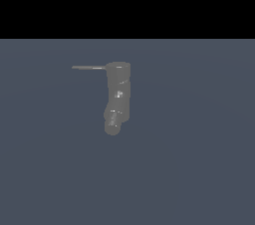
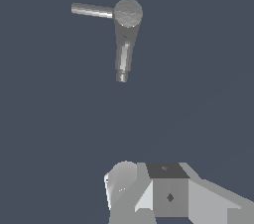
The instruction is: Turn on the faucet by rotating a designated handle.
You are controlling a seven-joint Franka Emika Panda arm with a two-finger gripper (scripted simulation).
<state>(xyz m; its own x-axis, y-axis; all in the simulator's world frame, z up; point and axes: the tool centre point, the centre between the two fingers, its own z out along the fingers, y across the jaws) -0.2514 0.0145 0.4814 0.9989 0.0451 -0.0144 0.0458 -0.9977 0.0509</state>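
Note:
The faucet [image 1: 118, 89] is a dull-grey upright cylinder with a flat top, and its bent rounded spout end [image 1: 112, 127] points toward the camera. The handle [image 1: 88, 67], a thin straight rod, sticks out from the faucet's top toward the exterior view's left. The wrist view looks down on the faucet [image 2: 127, 20] and the handle [image 2: 92, 10] from above. My gripper [image 2: 163, 181] shows only as grey blocks at that picture's edge. It is well apart from the faucet and touches nothing. Its fingers are not clearly separable. The arm is out of the exterior view.
A flat blue-grey floor [image 1: 199, 159] surrounds the faucet on all sides. A black band fills the background behind it.

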